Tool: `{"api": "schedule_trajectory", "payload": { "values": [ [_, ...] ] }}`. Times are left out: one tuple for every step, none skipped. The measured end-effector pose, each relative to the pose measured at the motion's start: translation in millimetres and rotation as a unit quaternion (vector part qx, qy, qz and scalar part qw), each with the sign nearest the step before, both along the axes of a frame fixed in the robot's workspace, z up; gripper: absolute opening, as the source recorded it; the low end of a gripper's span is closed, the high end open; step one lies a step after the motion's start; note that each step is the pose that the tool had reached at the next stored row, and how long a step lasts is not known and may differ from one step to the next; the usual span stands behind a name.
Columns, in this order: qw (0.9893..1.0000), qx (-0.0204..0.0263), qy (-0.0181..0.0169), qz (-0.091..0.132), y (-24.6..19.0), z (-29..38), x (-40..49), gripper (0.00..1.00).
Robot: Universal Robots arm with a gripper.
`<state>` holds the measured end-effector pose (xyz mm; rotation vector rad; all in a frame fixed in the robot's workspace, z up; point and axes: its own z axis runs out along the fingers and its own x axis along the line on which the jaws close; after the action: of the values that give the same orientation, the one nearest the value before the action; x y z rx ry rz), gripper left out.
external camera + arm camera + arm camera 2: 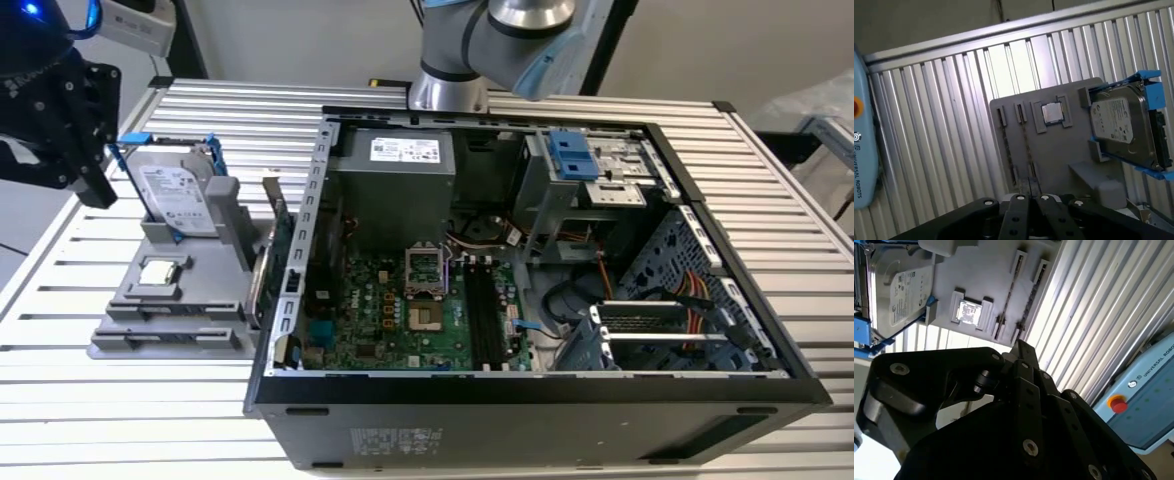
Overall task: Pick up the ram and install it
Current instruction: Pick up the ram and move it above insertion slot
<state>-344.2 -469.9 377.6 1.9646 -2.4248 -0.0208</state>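
Our gripper (pixel 1030 196) hangs closed and empty over the grey holder (pixel 1054 150), where the ram (pixel 1025 150) stands on edge in a slot, so we should centre carefully on the stick.

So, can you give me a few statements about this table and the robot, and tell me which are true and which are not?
1. The computer case lies open on the slatted table. True.
2. The gripper is carrying the ram. False: it holds nothing, and the ram stands on edge in a slot of the grey holder.
3. The hard drive in its blue frame is inside the case. False: it stands on the grey holder, outside the case, on the exterior view's left.
4. A small square processor chip sits on the grey holder. True.
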Motion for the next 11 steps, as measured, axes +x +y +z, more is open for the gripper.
{"api": "schedule_trajectory", "payload": {
  "values": [
    [1.0000, 0.0000, 0.0000, 0.008, 0.0, -0.2, 0.0, 0.00],
    [0.9999, 0.0001, 0.0000, 0.016, 0.0, -0.3, 0.0, 0.00],
    [0.9997, 0.0002, -0.0001, 0.024, 0.0, -0.5, 0.0, 0.00],
    [0.9995, 0.0003, 0.0000, 0.032, 0.0, -0.7, 0.0, 0.00],
    [0.9992, 0.0004, 0.0000, 0.040, 0.0, -0.8, 0.0, 0.00],
    [0.9989, 0.0006, 0.0000, 0.047, 0.1, -1.0, 0.0, 0.00],
    [0.9985, 0.0007, -0.0001, 0.054, 0.1, -1.1, 0.0, 0.00],
    [0.9981, 0.0009, -0.0001, 0.061, 0.1, -1.3, 0.0, 0.00],
    [0.9977, 0.0010, -0.0001, 0.068, 0.1, -1.4, 0.0, 0.00],
    [0.9972, 0.0011, -0.0001, 0.075, 0.2, -1.5, 0.0, 0.00],
    [0.9967, 0.0012, -0.0001, 0.082, 0.2, -1.7, 0.0, 0.00]
  ]
}}
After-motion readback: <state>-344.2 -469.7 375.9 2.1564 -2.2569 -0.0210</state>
